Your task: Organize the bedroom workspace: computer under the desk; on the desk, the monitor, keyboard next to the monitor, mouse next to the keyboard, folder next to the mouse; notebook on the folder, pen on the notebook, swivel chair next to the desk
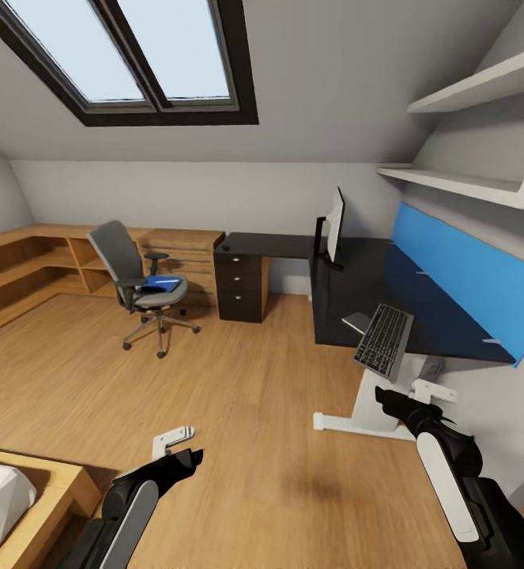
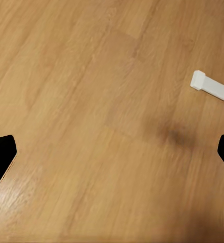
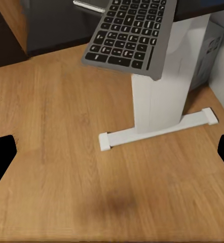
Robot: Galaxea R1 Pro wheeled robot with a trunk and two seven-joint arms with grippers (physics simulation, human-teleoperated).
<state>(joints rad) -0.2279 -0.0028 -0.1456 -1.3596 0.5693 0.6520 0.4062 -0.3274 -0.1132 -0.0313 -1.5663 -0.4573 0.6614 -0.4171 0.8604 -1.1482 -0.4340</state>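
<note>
Cut off at the head view's right edge: desk (image 1: 372,292) back panel and upper shelves (image 1: 483,186). Bed (image 1: 9,490) cropped at lower left corner. Small items on folder (image 1: 160,283), atop swivel chair (image 1: 139,280), too small to identify. Keyboard (image 3: 129,33) top cropped in right wrist view.

Bedroom colours
Desk (image 1: 348,276) glossy black, blue panel; keyboard (image 1: 384,338) dark grey; swivel chair (image 1: 135,276) grey; folder (image 1: 162,283) bright blue.
</note>
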